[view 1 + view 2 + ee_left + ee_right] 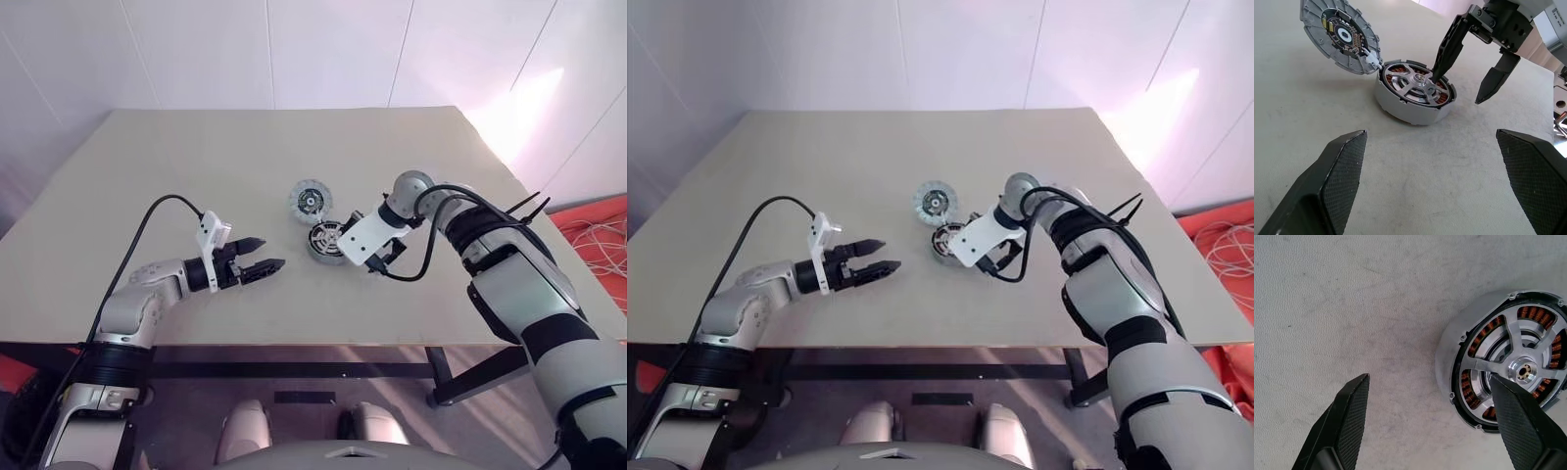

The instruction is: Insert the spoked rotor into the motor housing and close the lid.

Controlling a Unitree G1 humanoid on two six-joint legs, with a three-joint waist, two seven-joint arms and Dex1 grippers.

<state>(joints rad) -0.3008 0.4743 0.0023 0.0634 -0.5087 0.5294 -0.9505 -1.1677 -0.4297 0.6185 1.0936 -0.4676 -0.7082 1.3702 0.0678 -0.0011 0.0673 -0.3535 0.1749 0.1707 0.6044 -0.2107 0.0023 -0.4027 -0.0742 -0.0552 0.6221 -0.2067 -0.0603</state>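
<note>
The motor housing (1413, 98) is sitting near the middle of the beige matte counter (196, 176): a shallow round cup, silver-grey smooth outer wall, dark rim, coppery-brown windings showing inside. The spoked rotor (1515, 367) is lying inside the housing, a thin grey metal wheel with flat spokes and a small shiny central hub, windings visible through the gaps between the spokes. The lid (1342, 34) is lying open just beside the housing, touching its rim at a small pale tab and tilting up from the counter; its upturned face is showing pale segments ringing a dark centre with a white middle spot.

The right pincer (1464, 73) is pointing steeply down over the housing, released, two black tapered fingers spread wide and grasping nothing. One fingertip (1437, 73) is sitting on or just above the rotor near its hub; contact is too close to call. The other finger is hanging outside the housing wall, above bare counter.

The left pincer (257, 259) is hovering over the counter well apart from the housing, pointing toward it roughly level, released and empty; its pads (1342, 166) are black with a fine cross-hatched texture.
</note>
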